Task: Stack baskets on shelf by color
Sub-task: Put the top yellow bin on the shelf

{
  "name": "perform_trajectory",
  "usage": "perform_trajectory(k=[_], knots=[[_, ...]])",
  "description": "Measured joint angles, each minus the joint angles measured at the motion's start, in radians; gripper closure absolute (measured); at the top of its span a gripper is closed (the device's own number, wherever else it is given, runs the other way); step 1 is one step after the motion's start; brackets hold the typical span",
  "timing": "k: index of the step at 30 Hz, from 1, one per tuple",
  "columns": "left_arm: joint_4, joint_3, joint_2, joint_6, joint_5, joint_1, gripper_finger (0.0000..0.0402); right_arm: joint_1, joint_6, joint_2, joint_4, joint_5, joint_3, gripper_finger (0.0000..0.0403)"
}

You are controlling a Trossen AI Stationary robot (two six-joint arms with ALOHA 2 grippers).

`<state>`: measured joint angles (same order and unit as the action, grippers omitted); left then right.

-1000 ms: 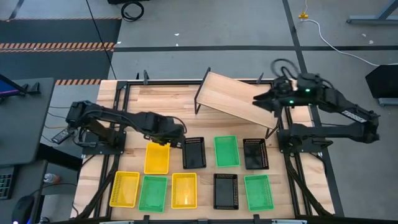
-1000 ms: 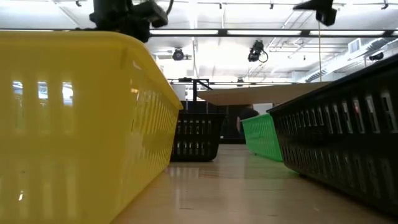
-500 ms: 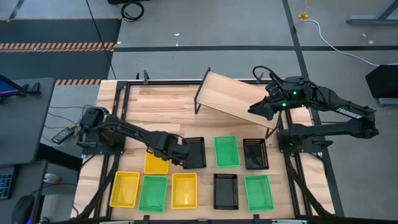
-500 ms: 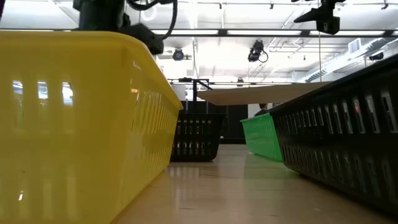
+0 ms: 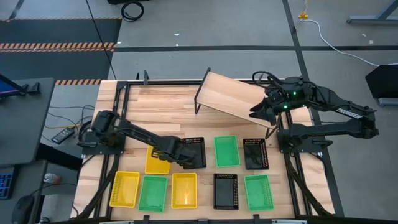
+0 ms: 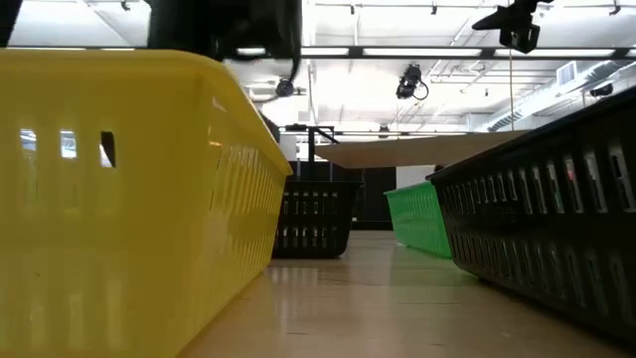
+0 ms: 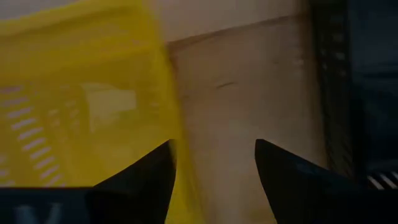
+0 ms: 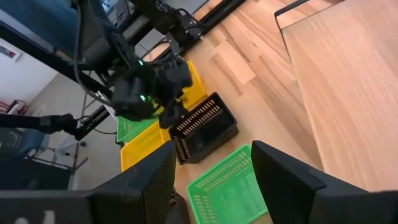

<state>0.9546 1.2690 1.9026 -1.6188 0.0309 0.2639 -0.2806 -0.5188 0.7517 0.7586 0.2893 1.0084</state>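
Picking has only begun: left gripper (image 5: 184,157), fingers parted and empty, hangs between a yellow basket (image 5: 157,158) and a black basket (image 5: 194,152) on the counter (image 5: 161,109). Right gripper (image 5: 256,111), open, waits over the bare shelf (image 5: 233,99). Next, finish closing on the yellow basket's wall.

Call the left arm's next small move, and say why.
Probably to finish closing the fingers on the yellow basket's wall. The left gripper hangs open over the bare strip of tabletop between a yellow basket and a black basket, gripping neither. The shelf holds no baskets; the right gripper waits above it.
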Motion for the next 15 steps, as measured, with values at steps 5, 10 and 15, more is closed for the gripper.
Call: perform_trajectory(k=[5,10,15], knots=[[0.001,0.000,0.023,0.000,-0.034,-0.023,0.0259,0.000,0.008,-0.005,0.007,0.001,0.000,0.0186],[0.028,0.000,0.012,0.065,-0.027,-0.052,0.0357,0.000,0.022,-0.013,0.007,0.001,0.000,0.0186],[0.031,0.000,-0.027,0.167,-0.025,-0.093,0.0392,0.000,0.014,-0.013,0.007,0.000,0.000,0.0186]])
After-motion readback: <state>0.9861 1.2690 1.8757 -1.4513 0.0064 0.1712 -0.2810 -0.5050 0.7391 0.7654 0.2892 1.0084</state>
